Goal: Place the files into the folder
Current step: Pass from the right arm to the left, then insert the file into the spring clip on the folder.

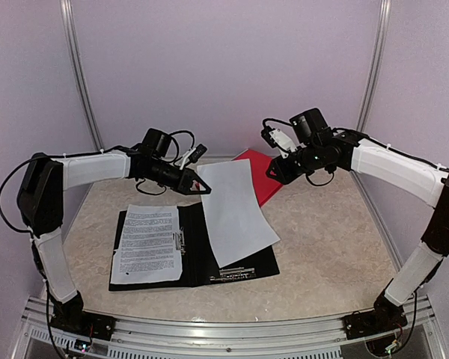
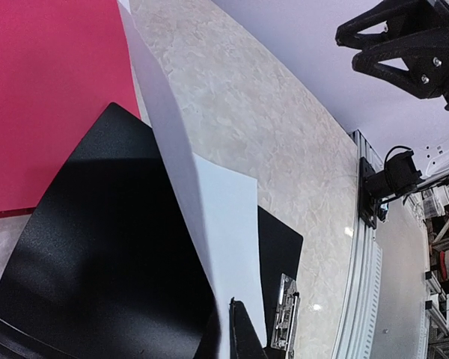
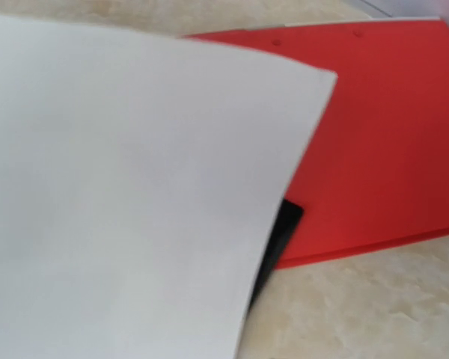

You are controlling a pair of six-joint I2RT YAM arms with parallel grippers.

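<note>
A black folder (image 1: 198, 262) lies open on the table, its metal clip (image 2: 286, 314) near the front edge. One printed file (image 1: 146, 243) rests flat on its left half. My left gripper (image 1: 206, 188) is shut on the far left corner of a blank white file (image 1: 232, 209), which slopes down across the folder's right half. In the left wrist view the sheet runs between that gripper's fingers (image 2: 239, 333). My right gripper (image 1: 273, 170) hovers beyond the sheet's far right corner, apart from it. Its jaws stand slightly open with nothing in them (image 2: 346, 48). The blank file (image 3: 135, 187) covers much of the right wrist view.
A red folder (image 1: 263, 173) lies flat at the back of the table, partly under the blank sheet and the black folder's far corner (image 3: 286, 224). Purple walls close in the back and sides. A metal rail (image 1: 232, 329) runs along the near edge.
</note>
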